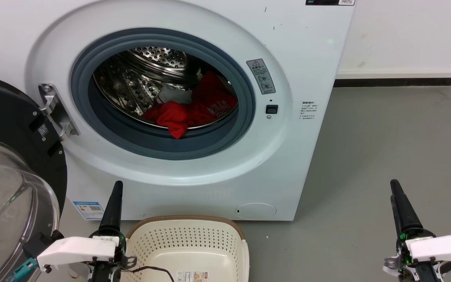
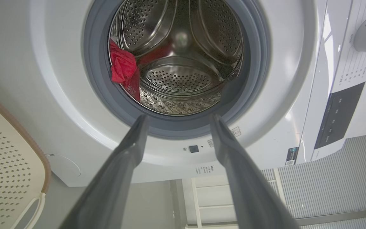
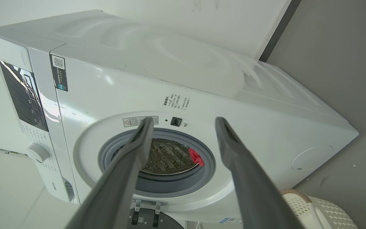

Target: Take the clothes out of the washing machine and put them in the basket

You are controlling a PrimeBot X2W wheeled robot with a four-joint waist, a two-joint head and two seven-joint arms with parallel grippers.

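Note:
The washing machine (image 1: 303, 156) stands with its round door (image 1: 12, 129) swung open to the left. In its steel drum lie the red clothes (image 1: 194, 109), one with pale lettering, and a fold hangs over the grey ring. The clothes (image 2: 122, 66) also show in the left wrist view, and a small red bit of them (image 3: 196, 156) in the right wrist view. The cream basket (image 1: 186, 219) sits on the floor in front of the machine. My left gripper (image 1: 118, 185) is open beside the basket's left edge. My right gripper (image 1: 394, 184) is open at the lower right, over bare floor.
The open door's glass bowl (image 1: 6, 203) bulges out close to my left arm. Grey floor (image 1: 386, 137) stretches right of the machine to a white wall with a dark skirting (image 1: 394, 82). The basket's rim (image 2: 27, 140) sits right of my left fingers.

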